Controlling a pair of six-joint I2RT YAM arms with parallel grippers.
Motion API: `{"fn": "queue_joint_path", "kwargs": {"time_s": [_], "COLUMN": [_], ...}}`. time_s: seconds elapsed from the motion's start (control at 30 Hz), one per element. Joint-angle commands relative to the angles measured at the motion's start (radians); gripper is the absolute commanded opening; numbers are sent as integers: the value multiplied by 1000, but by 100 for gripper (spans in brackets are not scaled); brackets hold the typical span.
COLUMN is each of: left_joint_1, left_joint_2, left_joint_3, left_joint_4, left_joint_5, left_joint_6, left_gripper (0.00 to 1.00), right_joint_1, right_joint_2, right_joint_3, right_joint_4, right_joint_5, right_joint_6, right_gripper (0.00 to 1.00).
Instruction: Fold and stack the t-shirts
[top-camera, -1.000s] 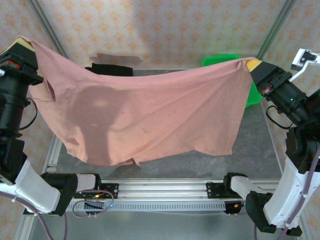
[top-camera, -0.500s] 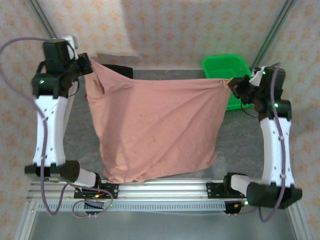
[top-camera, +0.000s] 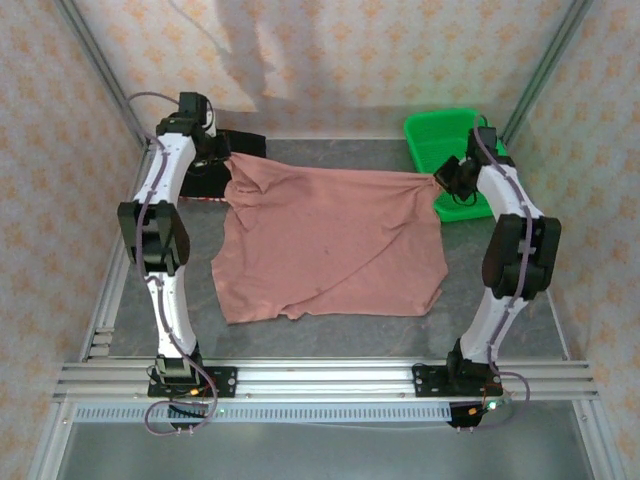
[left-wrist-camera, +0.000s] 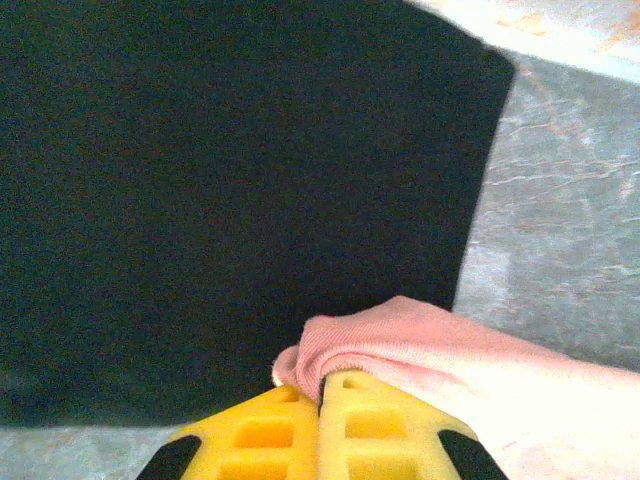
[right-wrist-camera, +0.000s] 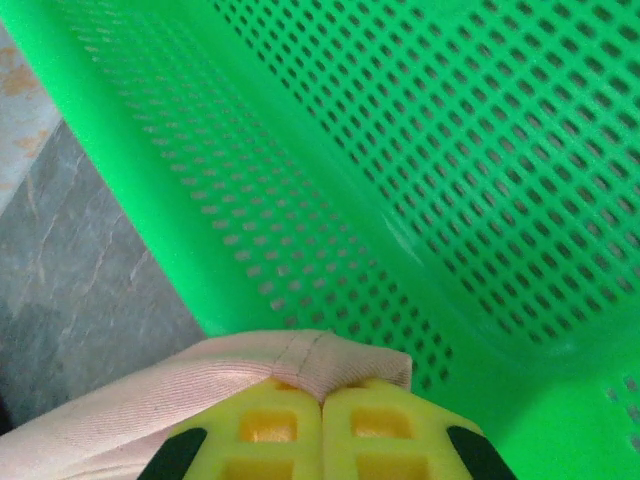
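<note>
Dusty-pink soft cloth t-shirt (top-camera: 330, 245) lies mostly spread on the grey table (top-camera: 429, 288), trailing nearward from both sets of fingers. The left gripper (left-wrist-camera: 320, 385) is clamped on one far corner, directly above the black cloth shirt (left-wrist-camera: 230, 200). The right gripper (right-wrist-camera: 322, 395) is clamped on the other far corner, over the left edge of the green plastic mesh basket (right-wrist-camera: 450, 150). The fabric looks light and limp and would likely sag, so corners and hems seem the best places to hold it.

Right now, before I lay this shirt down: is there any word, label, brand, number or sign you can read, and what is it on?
No readable text.
On the pink t-shirt: plain cloth facing up, no lettering or tag.
On the black t-shirt: plain dark cloth, no text.
On the green basket: bare mesh, no label.
On the wallpaper: a repeating ornament, no words.
</note>
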Motion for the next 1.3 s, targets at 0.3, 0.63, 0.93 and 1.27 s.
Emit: {"fn": "queue_joint_path", "kwargs": {"time_s": [0.3, 0.63, 0.93, 1.27], "left_joint_1": [16, 85, 125, 125], "left_joint_2": [-123, -423, -552, -618], "left_joint_3": [20, -481, -803, -1000], "left_joint_4": [-27, 108, 210, 265], "left_joint_5": [136, 262, 321, 307], "left_joint_6": [-81, -202, -252, -277], "left_gripper": [0, 0, 0, 0], "right_joint_1": [64, 63, 62, 59], "right_joint_2": [-17, -255, -361, -431], "right_joint_3": [97, -188, -374, -513], "right_joint_4": [15, 64, 54, 83], "right_joint_5": [176, 161, 198, 211], "right_joint_6": [-38, -128, -195, -231], "right_gripper": [1, 1, 1, 1]}}
